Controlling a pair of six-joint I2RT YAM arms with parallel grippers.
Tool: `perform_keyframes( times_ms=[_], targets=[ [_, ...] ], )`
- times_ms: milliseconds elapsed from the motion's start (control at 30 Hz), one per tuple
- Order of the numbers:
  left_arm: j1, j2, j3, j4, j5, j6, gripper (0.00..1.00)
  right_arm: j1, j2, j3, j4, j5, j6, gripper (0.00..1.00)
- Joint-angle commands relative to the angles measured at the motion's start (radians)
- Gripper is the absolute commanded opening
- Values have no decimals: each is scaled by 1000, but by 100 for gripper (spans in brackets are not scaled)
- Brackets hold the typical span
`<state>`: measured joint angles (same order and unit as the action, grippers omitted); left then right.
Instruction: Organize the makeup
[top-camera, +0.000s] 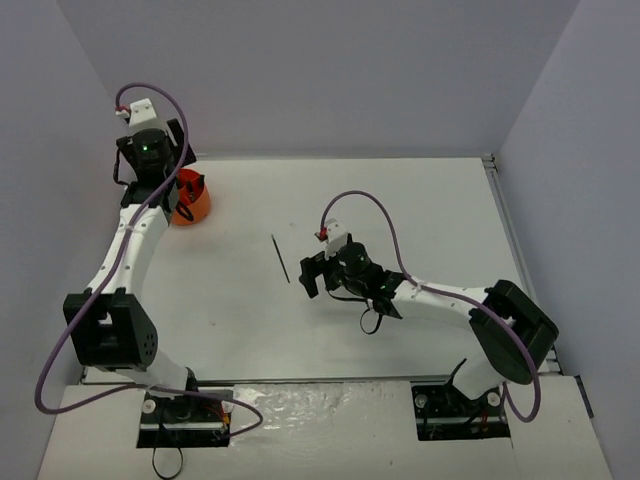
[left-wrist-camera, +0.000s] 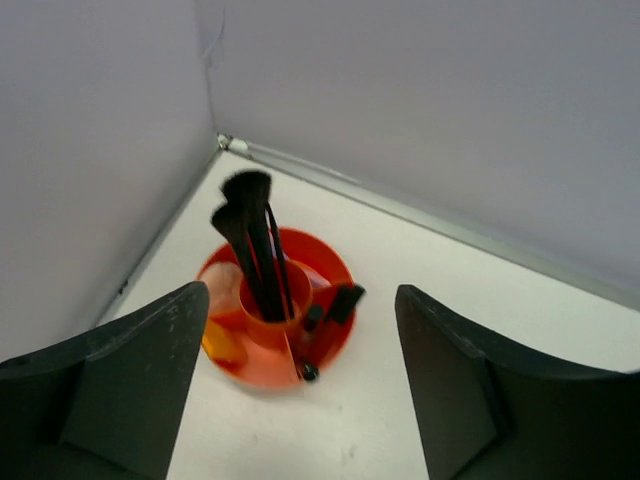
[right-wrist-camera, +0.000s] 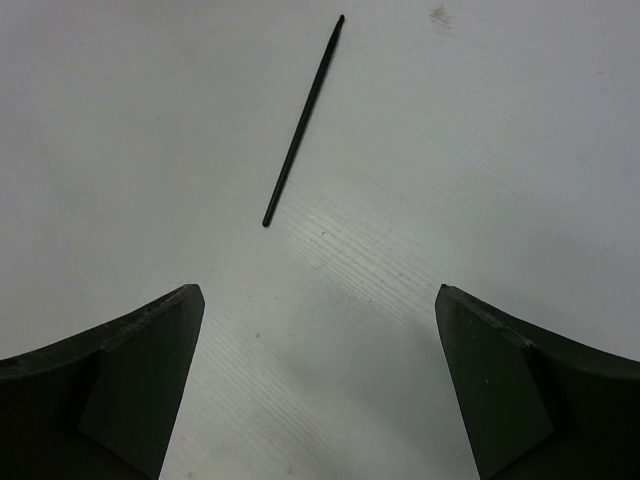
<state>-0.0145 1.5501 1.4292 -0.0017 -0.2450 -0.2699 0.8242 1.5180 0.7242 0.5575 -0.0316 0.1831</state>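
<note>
- Top view, upper left: orange holder (top-camera: 192, 205) on tabletop (top-camera: 430, 200), by the back-left corner, partly hidden under left arm (top-camera: 130, 250).
- Left jaws: spread wide, gripping nothing. Left wrist view: holder (left-wrist-camera: 325, 250) at centre frame, seen between and beyond the two fingers.
- Centre cup of holder: two black brushes (left-wrist-camera: 250, 225) upright, bristles up, with thin sticks (left-wrist-camera: 278, 265) alongside in the same cup.
- Outer ring of holder: short black pieces (left-wrist-camera: 340, 303) leaning at right, pink item (left-wrist-camera: 225, 285) at left, orange-yellow item (left-wrist-camera: 222, 345) at lower left. Kinds not clear.
- Pencil (top-camera: 280, 258): thin, black, flat on tabletop at centre of top view, well apart from holder, just left of right jaws.
- Right wrist view: pencil (right-wrist-camera: 303, 120) at upper centre, slanted, one end toward top of frame, other toward the gap between fingers.
- Right jaws: spread wide, empty, low over tabletop, near pencil, not touching it.
</note>
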Motion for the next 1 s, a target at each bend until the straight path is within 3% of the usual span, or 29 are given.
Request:
perform_keyframes(
  times_ms=[0, 133, 333, 500, 967],
  targets=[
    [-157, -61, 114, -396, -18, -139, 86, -28, -135, 14, -35, 146, 54, 98],
    [-227, -56, 135, -624, 55, -255, 97, -44, -227, -40, -83, 205, 102, 99],
    [-332, -43, 64, -694, 163, -386, 97, -53, -358, -132, -122, 338, 154, 100],
    [-425, 79, 91, -766, 184, -435, 97, -57, -468, -199, -113, 433, 154, 100],
    [-458, 429, 225, -776, 219, -545, 73, -65, -506, -240, -82, 443, 150, 100]
  ],
)
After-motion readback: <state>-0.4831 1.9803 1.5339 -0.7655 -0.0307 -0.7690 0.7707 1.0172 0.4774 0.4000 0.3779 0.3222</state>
